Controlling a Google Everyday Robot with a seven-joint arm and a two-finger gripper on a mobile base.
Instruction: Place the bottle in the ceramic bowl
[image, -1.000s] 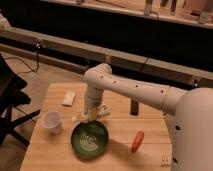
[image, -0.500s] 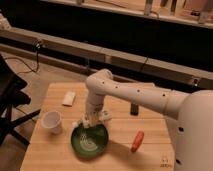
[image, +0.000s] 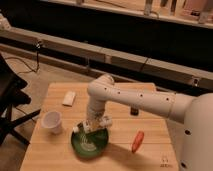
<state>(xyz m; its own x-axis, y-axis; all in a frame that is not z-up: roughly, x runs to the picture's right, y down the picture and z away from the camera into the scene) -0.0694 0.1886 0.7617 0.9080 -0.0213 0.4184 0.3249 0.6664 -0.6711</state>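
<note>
The bottle (image: 86, 127), clear with a white cap end, is lying tilted over the rim of the green ceramic bowl (image: 91, 142), and the gripper (image: 95, 125) is opening there. No label on it is legible. The bowl is sitting directly beneath the gripper on the wooden table (image: 150, 150); something pale is showing inside it, unclear what. One white cup (image: 52, 122) is standing to the gripper's left, one white packet (image: 69, 98) farther up-left, one orange carrot-like object (image: 137, 141) to the right, and one small dark object (image: 134, 111) just behind the arm.
</note>
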